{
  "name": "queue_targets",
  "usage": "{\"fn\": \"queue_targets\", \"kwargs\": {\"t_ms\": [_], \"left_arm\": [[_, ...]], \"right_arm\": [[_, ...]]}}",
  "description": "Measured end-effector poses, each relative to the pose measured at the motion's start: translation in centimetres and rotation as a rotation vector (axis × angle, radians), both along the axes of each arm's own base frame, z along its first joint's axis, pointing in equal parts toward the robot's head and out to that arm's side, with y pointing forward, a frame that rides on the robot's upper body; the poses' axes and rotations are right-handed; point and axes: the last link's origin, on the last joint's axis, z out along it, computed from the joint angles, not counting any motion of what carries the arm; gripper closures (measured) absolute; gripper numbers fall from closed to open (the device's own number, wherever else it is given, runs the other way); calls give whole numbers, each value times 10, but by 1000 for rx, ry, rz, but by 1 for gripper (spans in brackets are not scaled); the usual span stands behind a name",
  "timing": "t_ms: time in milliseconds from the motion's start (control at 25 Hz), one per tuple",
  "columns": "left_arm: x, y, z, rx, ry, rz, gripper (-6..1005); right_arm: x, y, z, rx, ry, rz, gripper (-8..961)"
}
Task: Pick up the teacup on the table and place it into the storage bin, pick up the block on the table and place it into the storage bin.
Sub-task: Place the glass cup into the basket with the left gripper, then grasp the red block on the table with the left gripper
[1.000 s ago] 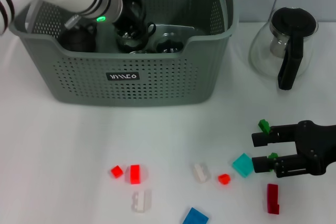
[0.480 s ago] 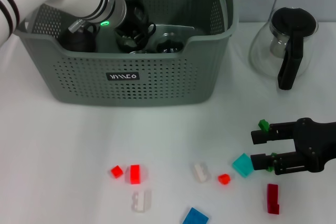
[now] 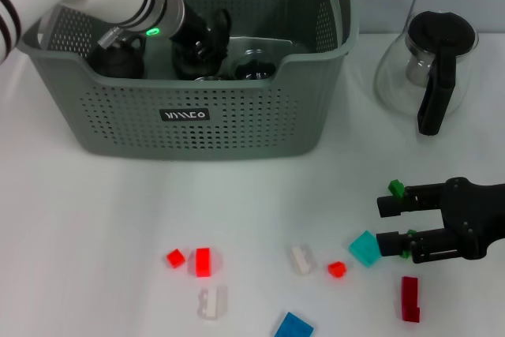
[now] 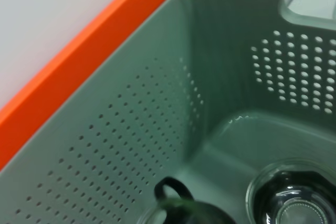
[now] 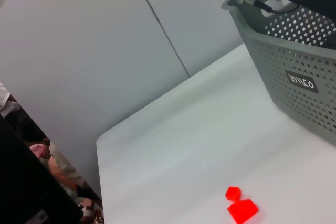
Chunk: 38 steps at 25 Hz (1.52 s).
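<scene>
The grey-green storage bin (image 3: pixel 197 116) stands at the back left of the table, and its wall also shows in the right wrist view (image 5: pixel 307 80). My left gripper (image 3: pixel 201 37) is down inside it, above dark glass teacups (image 3: pixel 254 63). The left wrist view shows one dark cup with a loop handle (image 4: pixel 181 211) on the bin floor. My right gripper (image 3: pixel 388 225) hovers open at the front right, beside a teal block (image 3: pixel 364 248). A small green block (image 3: pixel 397 189) lies by its upper finger, and another green bit (image 3: pixel 409 234) by the lower one.
A glass jug with a black handle (image 3: pixel 432 69) stands at the back right. Loose blocks lie along the front: red ones (image 3: pixel 203 261), (image 3: pixel 409 298), (image 3: pixel 337 268), white ones (image 3: pixel 300 259), (image 3: pixel 211 302) and a blue one (image 3: pixel 293 326). Red blocks (image 5: pixel 241 209) also show in the right wrist view.
My left gripper has opened slightly inside the bin. The right gripper held still.
</scene>
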Motion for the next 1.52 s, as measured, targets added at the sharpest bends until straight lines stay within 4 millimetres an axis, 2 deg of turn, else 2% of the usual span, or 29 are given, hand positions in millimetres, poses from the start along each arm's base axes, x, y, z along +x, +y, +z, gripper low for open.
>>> {"fn": "queue_targets", "kwargs": {"t_ms": [80,200,360,520,600,680,800,880,1000,1160,1360,1520], "left_arm": [[1,0,6,15,-15,9,577],[6,-1,28,65,-73,25,453],[25,-10,72,132,-269,18,319],[44,-38,116,80,-583,-23,215],[46,-56,127,12,-699,-58,163],[46,-78,134,-85,-802,-126,163],[40,-117,129,-268,-879,-249,164],[34,-142,118,-396,-878,-326,164],[17,-166,96,-514,-832,-345,163],[-11,-177,64,-618,-708,-270,168],[-22,-181,47,-689,-567,-227,171],[-26,-174,33,-728,-377,-199,171]], "right_arm": [[0,0,0,2,0,2,196],[1,-1,1,6,0,4,195],[2,-1,3,10,-2,13,195],[2,-1,6,11,-3,29,197],[2,-1,7,7,-4,40,197],[1,-1,8,5,-5,52,197],[1,-1,12,3,-6,69,196],[1,-1,14,1,-8,74,196],[0,-1,15,-3,-8,81,196],[0,0,17,-1,-10,84,196],[-1,2,14,5,-10,80,197],[-1,3,11,8,-7,70,197]]}}
